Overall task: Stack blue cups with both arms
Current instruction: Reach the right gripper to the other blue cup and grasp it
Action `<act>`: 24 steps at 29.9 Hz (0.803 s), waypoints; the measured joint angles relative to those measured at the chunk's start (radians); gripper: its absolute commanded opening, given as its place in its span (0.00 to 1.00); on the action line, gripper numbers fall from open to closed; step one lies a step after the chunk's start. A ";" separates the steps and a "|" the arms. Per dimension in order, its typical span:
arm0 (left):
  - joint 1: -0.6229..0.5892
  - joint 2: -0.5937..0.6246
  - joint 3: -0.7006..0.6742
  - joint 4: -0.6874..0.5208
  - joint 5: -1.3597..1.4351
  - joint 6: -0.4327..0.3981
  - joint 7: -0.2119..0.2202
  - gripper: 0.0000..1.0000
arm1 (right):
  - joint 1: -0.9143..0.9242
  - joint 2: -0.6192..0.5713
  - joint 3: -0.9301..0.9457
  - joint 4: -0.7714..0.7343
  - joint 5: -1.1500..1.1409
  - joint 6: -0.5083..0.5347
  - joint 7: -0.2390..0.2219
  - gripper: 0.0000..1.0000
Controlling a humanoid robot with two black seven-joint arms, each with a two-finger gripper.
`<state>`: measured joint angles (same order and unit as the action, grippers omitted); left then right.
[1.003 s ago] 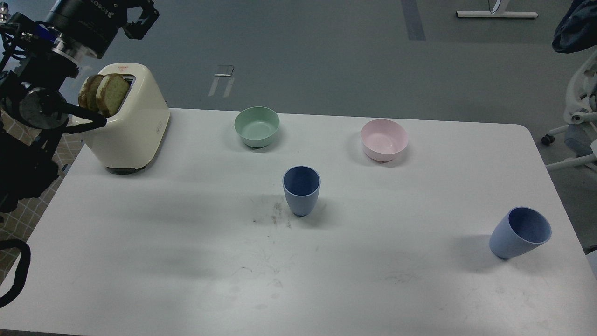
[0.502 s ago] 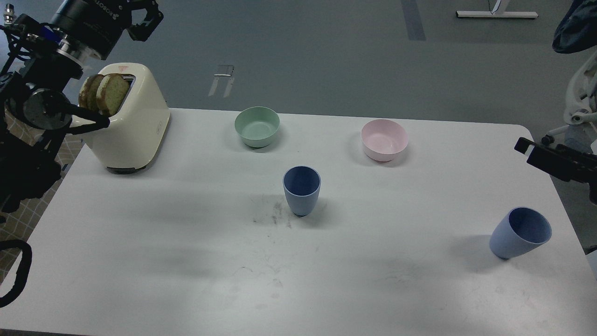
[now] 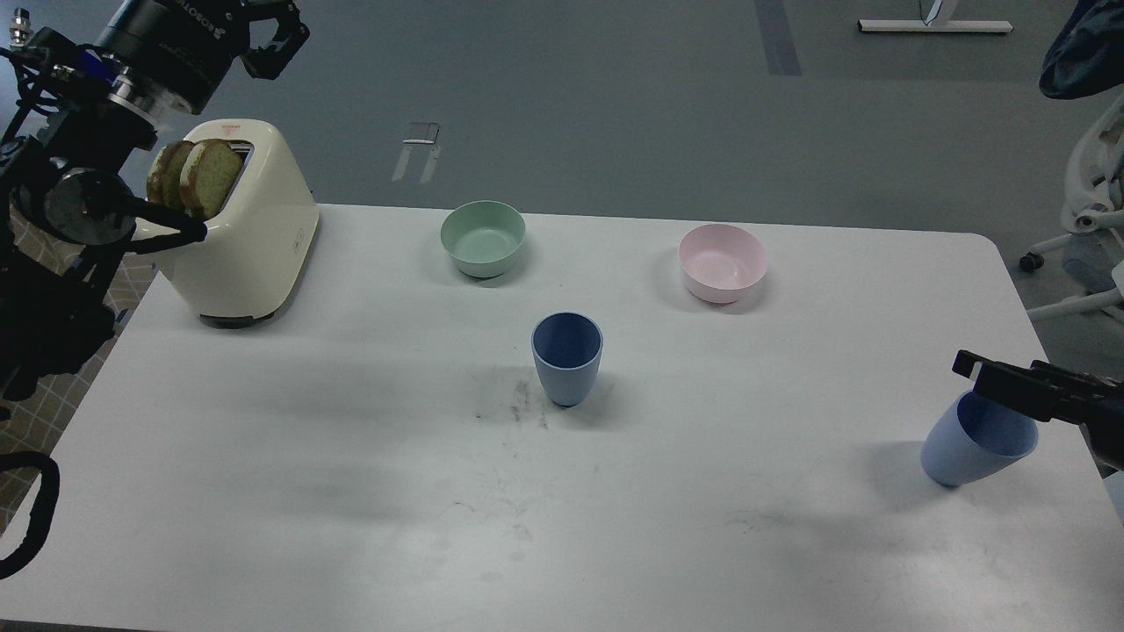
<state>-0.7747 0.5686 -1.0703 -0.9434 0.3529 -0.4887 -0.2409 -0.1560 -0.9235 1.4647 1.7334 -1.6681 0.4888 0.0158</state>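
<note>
One blue cup (image 3: 566, 358) stands upright at the table's middle. The second blue cup (image 3: 970, 449) stands upright near the right edge, its mouth facing up. My right gripper (image 3: 970, 364) reaches in from the right and overlaps the far rim of this cup in the view. It looks like one dark bar, so its fingers cannot be told apart, and I cannot tell whether it touches the cup. My left gripper (image 3: 274, 31) is raised at the top left, above and behind the toaster. It is empty and its fingers look spread.
A cream toaster (image 3: 250, 228) with two bread slices stands at the back left under my left arm. A mint-green bowl (image 3: 483, 237) and a pink bowl (image 3: 722, 262) sit behind the middle cup. The white table (image 3: 351, 491) has scuff marks near its middle.
My right gripper has come into view from the right and dropped down to the right cup. The left arm has barely moved. Both cups stay in place.
</note>
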 measured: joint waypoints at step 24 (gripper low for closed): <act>0.014 0.016 0.001 0.000 0.000 0.000 0.000 0.98 | -0.065 -0.068 -0.002 -0.116 -0.111 0.000 -0.003 0.82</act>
<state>-0.7611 0.5848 -1.0697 -0.9433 0.3529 -0.4887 -0.2409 -0.2214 -0.9918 1.4626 1.6170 -1.7796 0.4885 0.0124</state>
